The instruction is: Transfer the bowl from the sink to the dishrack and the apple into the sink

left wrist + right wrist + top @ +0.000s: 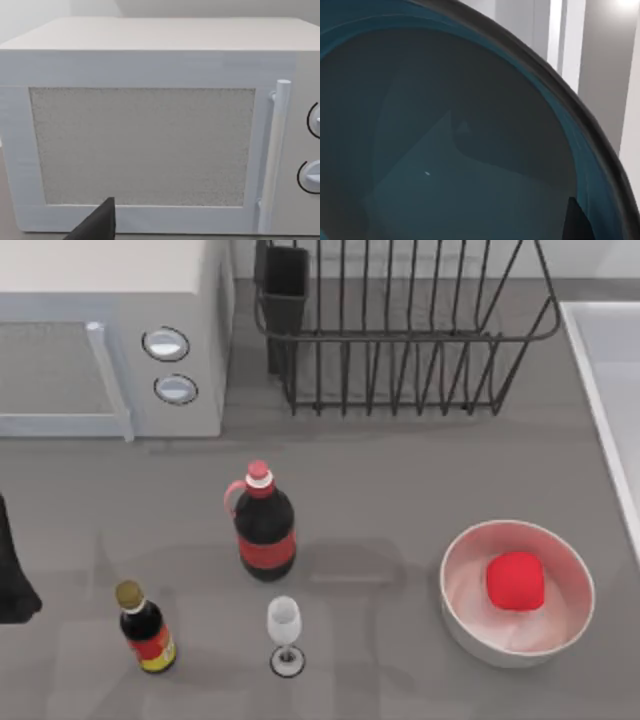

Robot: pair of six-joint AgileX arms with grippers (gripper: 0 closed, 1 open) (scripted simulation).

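Observation:
The teal-blue bowl (445, 150) sits very close in the right wrist view, its dark inside and rim spread across the picture. A dark piece of my right gripper (577, 222) shows beside the bowl's rim. The red apple (515, 580) lies inside a white bowl (470, 630) at the table's front right. The sink (588, 380) shows as a pale rim along the right edge. The black wire dishrack (400, 335) stands at the back, with nothing in it and its utensil cup (285, 290) at the left corner. My left gripper (12, 580) is parked at the far left edge.
A white microwave (110, 340) fills the back left and faces the left wrist camera (145, 145). A red-capped dark cola bottle (264, 525), a small sauce bottle (146, 630) and a wine glass (284, 630) stand at the front centre-left.

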